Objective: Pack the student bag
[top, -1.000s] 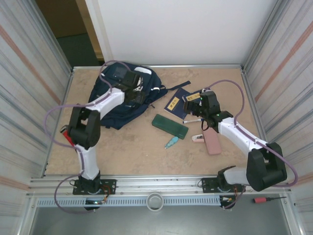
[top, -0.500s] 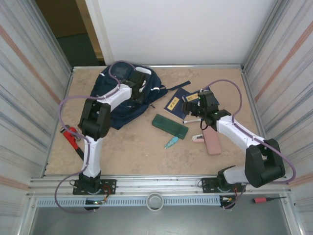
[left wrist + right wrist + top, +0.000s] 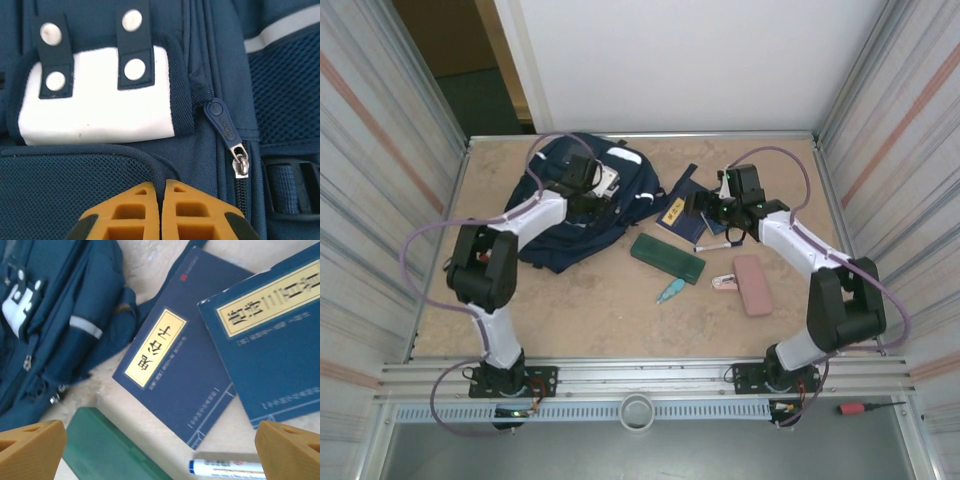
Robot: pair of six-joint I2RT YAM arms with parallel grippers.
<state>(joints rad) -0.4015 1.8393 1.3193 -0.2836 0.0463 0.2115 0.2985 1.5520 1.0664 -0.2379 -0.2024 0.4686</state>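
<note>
Top external view: the bag (image 3: 552, 238) lies on the far-left part of the table (image 3: 610, 320), front face up. Its long axis runs on a diagonal from near-left to far-right. One strap trails off its far-right end toward two booklets. Which end is the top I cannot tell.

Left wrist view: the left gripper (image 3: 161, 200) is right over the bag's front, its yellow fingers pressed together at the curved edge of a mesh pocket (image 3: 75, 185). Whether any fabric is caught between them cannot be seen. Just beyond the fingertips sits a white patch (image 3: 95, 117) with two snap tabs. To its right a zip pull (image 3: 223, 122) lies along its zip.

Right wrist view: the right gripper (image 3: 160, 450) hangs above the table with its jaws spread wide, holding nothing. Below it lie the booklets, one (image 3: 175, 375) with its corner tucked under the other (image 3: 275, 345). A pen (image 3: 227, 466) lies between the fingertips. A green case (image 3: 110, 450) lies near the left finger.

In the top view the case lies mid-table, right of the bag and apart from it. A pink item (image 3: 754, 285) lies further right.
</note>
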